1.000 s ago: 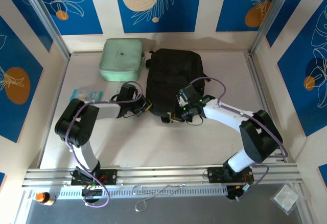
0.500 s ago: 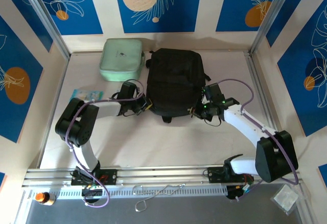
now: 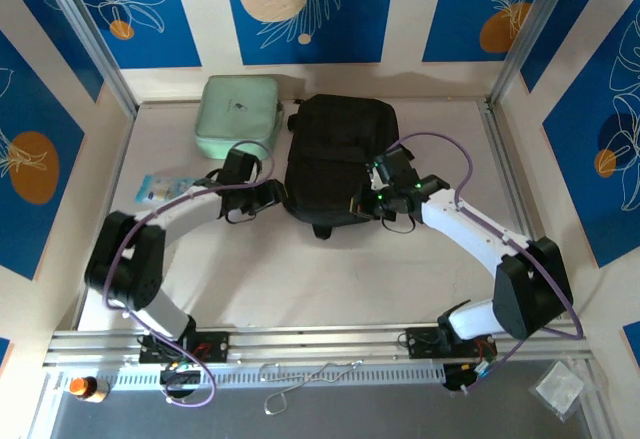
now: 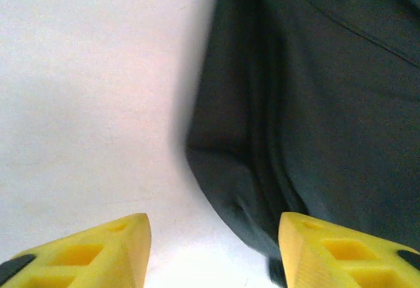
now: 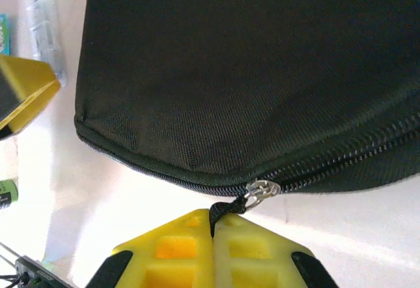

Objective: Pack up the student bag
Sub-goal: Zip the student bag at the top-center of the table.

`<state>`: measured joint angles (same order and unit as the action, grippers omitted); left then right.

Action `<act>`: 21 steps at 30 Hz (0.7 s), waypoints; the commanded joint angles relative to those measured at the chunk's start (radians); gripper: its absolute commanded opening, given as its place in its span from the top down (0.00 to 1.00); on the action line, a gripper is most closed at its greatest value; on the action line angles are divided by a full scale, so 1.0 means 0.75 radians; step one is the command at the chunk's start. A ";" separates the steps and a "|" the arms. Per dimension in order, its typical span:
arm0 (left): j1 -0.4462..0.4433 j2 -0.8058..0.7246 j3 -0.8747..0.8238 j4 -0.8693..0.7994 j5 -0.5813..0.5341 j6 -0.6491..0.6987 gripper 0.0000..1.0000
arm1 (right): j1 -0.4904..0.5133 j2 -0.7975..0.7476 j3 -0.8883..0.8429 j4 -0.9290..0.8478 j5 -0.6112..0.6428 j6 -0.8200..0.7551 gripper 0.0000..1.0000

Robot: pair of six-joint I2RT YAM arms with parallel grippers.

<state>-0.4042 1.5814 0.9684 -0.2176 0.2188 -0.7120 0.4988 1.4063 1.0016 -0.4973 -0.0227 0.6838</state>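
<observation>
**Opening the main zip: brace the corner, pull along the teeth**

**Top external view.** The student bag (image 3: 340, 154) lies flat at the far middle of the desk (image 3: 300, 269), with a mint case (image 3: 238, 116) just beside its far left corner. The left arm (image 3: 180, 214) reaches to the bag's near left edge. The right arm (image 3: 470, 229) reaches to its near right edge. Your step, by this layout, is opening the zip, and nothing looks packed yet.

**Left wrist view.** The left jaws stand wide open and hold nothing. Their yellow fingers (image 4: 92, 252) straddle the bag's lower corner (image 4: 230, 196), one over bare desk (image 4: 85, 104), the other over black fabric. Advance until the corner seam sits between them, then close firmly. An unbraced bag is likely to slide with the pull instead of unzipping.

**Right wrist view.** The right jaws are fully closed on the black zip pull (image 5: 226, 210). It hangs from the silver slider (image 5: 262, 187) on the zip line (image 5: 354, 153), which runs round the bag's edge.

1. Pull parallel to the teeth and not away from the bag. A sideways pull is likely to tilt the slider and jam it.
2. Keep the jaws low, close to the desk, so the fabric stays flat.
3. Follow the curve at the corner with a slow wrist turn.
4. Mind the other arm's yellow finger (image 5: 23, 94) at the left edge. Stop the travel short of it.

The grip on the pull is narrow, so watch for the tab slipping out.
</observation>
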 commanded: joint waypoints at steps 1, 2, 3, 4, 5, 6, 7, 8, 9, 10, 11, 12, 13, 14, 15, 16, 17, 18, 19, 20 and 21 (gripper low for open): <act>-0.030 -0.096 0.077 -0.147 -0.006 0.313 0.38 | 0.024 0.038 0.053 0.052 -0.085 -0.042 1.00; -0.047 -0.107 0.092 -0.153 -0.004 0.364 0.35 | 0.028 0.044 0.053 0.064 -0.102 -0.045 1.00; -0.069 -0.110 0.112 -0.150 0.005 0.423 0.32 | 0.033 0.051 0.051 0.076 -0.123 -0.050 1.00; -0.093 -0.108 0.136 -0.147 0.014 0.481 0.30 | 0.037 0.052 0.052 0.086 -0.142 -0.054 1.00; -0.116 -0.100 0.157 -0.144 0.023 0.536 0.28 | 0.041 0.052 0.048 0.093 -0.158 -0.058 1.00; -0.144 -0.083 0.184 -0.138 0.044 0.599 0.27 | 0.046 0.051 0.044 0.099 -0.171 -0.059 1.00; -0.172 -0.059 0.213 -0.137 0.074 0.668 0.26 | 0.048 0.046 0.038 0.101 -0.179 -0.057 1.00; -0.195 -0.036 0.236 -0.138 0.099 0.725 0.26 | 0.049 0.037 0.031 0.102 -0.178 -0.055 1.00; -0.222 -0.009 0.263 -0.140 0.124 0.800 0.26 | 0.047 0.027 0.019 0.103 -0.173 -0.049 1.00; -0.252 0.018 0.287 -0.151 0.131 0.876 0.25 | 0.044 0.016 0.006 0.103 -0.168 -0.043 1.00; -0.275 0.038 0.306 -0.162 0.124 0.935 0.25 | 0.037 0.007 -0.006 0.103 -0.166 -0.037 1.00; -0.296 0.064 0.330 -0.183 0.121 0.996 0.25 | 0.028 -0.004 -0.021 0.104 -0.169 -0.028 1.00; -0.313 0.089 0.354 -0.203 0.128 1.043 0.26 | 0.014 -0.013 -0.036 0.108 -0.179 -0.019 1.00; -0.321 0.109 0.370 -0.211 0.139 1.073 0.25 | 0.003 -0.020 -0.051 0.114 -0.191 -0.013 1.00; -0.323 0.130 0.384 -0.219 0.164 1.106 0.25 | -0.011 -0.027 -0.066 0.123 -0.207 -0.003 1.00; -0.324 0.150 0.394 -0.221 0.198 1.140 0.25 | -0.023 -0.032 -0.081 0.132 -0.230 0.004 1.00; -0.325 0.163 0.400 -0.220 0.226 1.165 0.25 | -0.033 -0.034 -0.093 0.141 -0.248 0.011 1.00; -0.326 0.180 0.400 -0.211 0.263 1.195 0.26 | -0.042 -0.038 -0.106 0.150 -0.263 0.021 1.00; -0.326 0.198 0.402 -0.199 0.322 1.223 0.25 | -0.048 -0.042 -0.120 0.162 -0.272 0.032 1.00; -0.325 0.216 0.407 -0.194 0.372 1.244 0.25 | -0.051 -0.043 -0.132 0.174 -0.276 0.042 1.00; -0.326 0.240 0.415 -0.187 0.417 1.264 0.24 | -0.055 -0.045 -0.145 0.185 -0.285 0.051 1.00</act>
<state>-0.6502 1.7267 1.2423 -0.3386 0.3954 0.1154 0.4660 1.3994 0.9154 -0.3996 -0.1780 0.6930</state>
